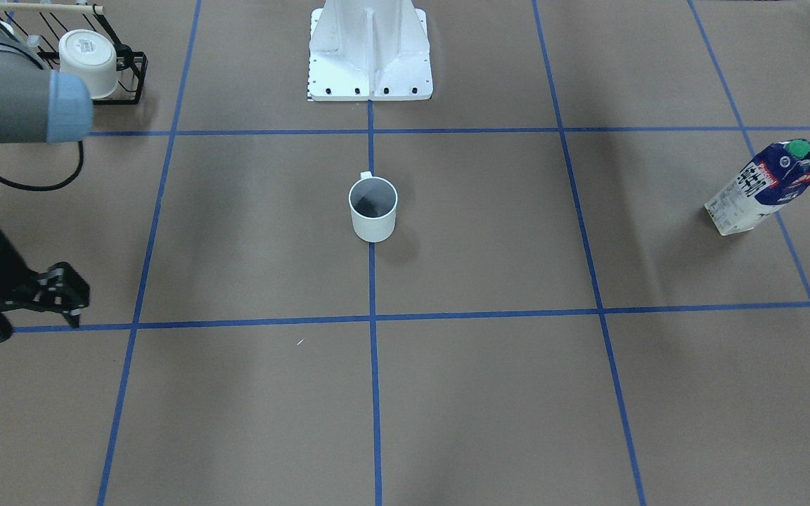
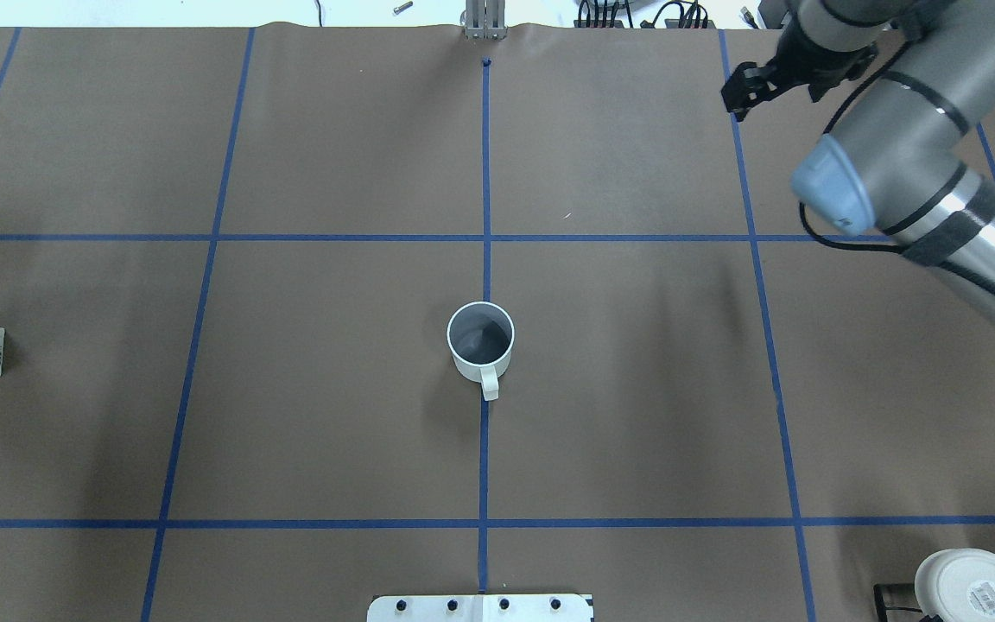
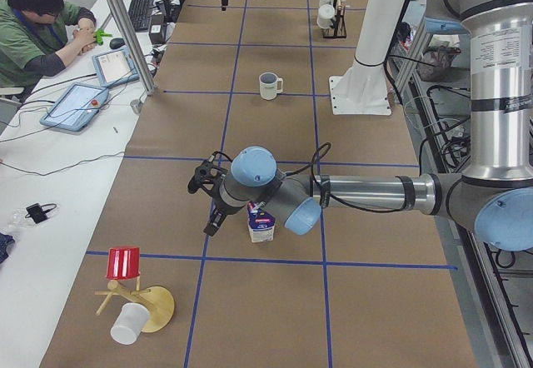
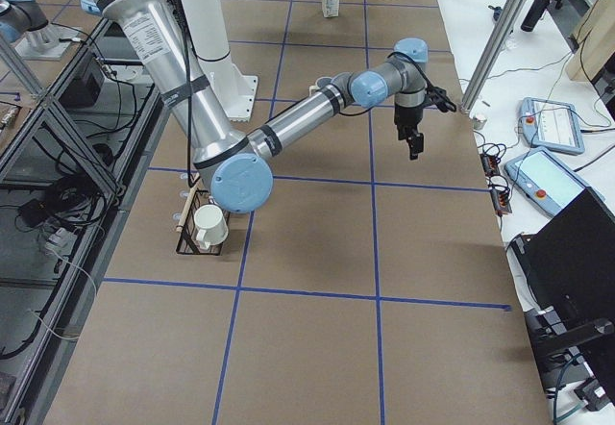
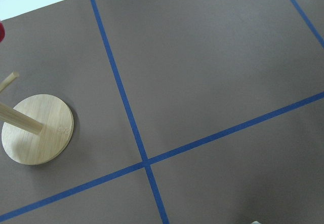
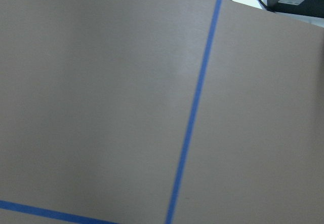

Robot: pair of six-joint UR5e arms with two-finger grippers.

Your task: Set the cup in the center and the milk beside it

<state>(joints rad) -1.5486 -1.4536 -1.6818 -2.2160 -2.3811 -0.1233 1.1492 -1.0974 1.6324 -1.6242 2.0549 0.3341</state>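
The milk (image 1: 767,188) wore a red brand label under its round green cap, above dark-blue and white panels, but we could not read the lettering (the print was too small in every view). It stood on the brown paper counter (image 1: 250,407) far off to the right in the front-facing view, well apart from the cup (image 1: 373,208). The cup was plain white with no writing. It sat upright in the center (image 1: 482,232), right on the blue tape line that split it, its handle turned toward the robot's white base (image 1: 370,53).

From the left end of the counter we saw the left fingers (image 3: 213,218) hanging well away from the milk, on its left in that view, with the arm's wrist in front of the carton's top. We could not tell how wide they stood. The right fingers (image 1: 67,295) hovered well to the left of the cup in the front-facing view, spread apart and holding nothing. In the far left corner a white cup with a printed base (image 1: 88,60) lay in a black wire rack (image 1: 131,74); its stamp was unreadable too.
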